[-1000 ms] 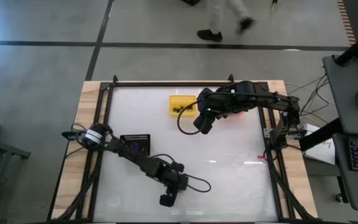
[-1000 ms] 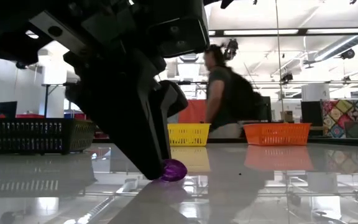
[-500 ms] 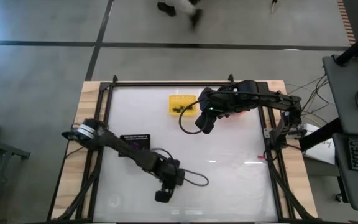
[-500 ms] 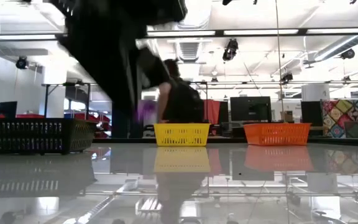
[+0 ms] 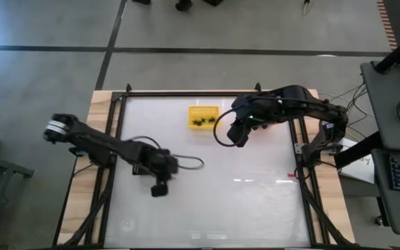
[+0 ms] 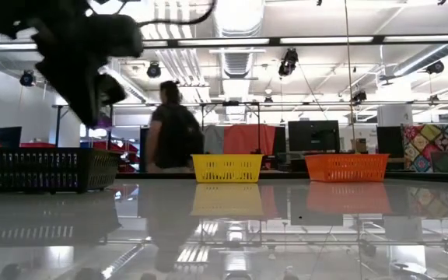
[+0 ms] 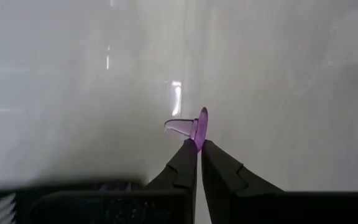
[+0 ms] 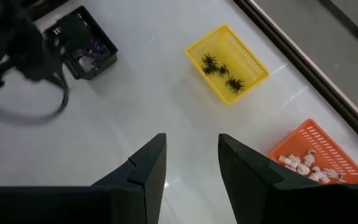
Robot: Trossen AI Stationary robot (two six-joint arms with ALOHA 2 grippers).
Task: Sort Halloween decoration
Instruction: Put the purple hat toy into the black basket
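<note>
A small purple trinket of the Halloween decoration sticks out past the tips of my left gripper, which is shut on it above the table's left half. The low view shows it as a purple speck under the fingers. A black tray holding purple pieces sits beside that arm. My right gripper hangs open and empty, high over the far right. Black spider trinkets lie in the yellow basket. White ones lie in the orange basket. My left gripper pinches the purple trinket by its near edge between the very tips of its two fingers. The fingers slant downward. The trinket stands edge-on beyond the tips, a pale translucent part jutting to one side, lifted clear of the table.
The yellow and orange baskets stand at the far part of the table, the black tray at the left, about midway between the far and near edges. A cable loop trails from my left arm. A person walks in the room beyond the far edge.
My left gripper has taken hold of the purple trinket, which lay on the table near the front edge. It has lifted the trinket clear and swung up, toward the table's left and far side, near the black tray. The person behind has walked leftward.
</note>
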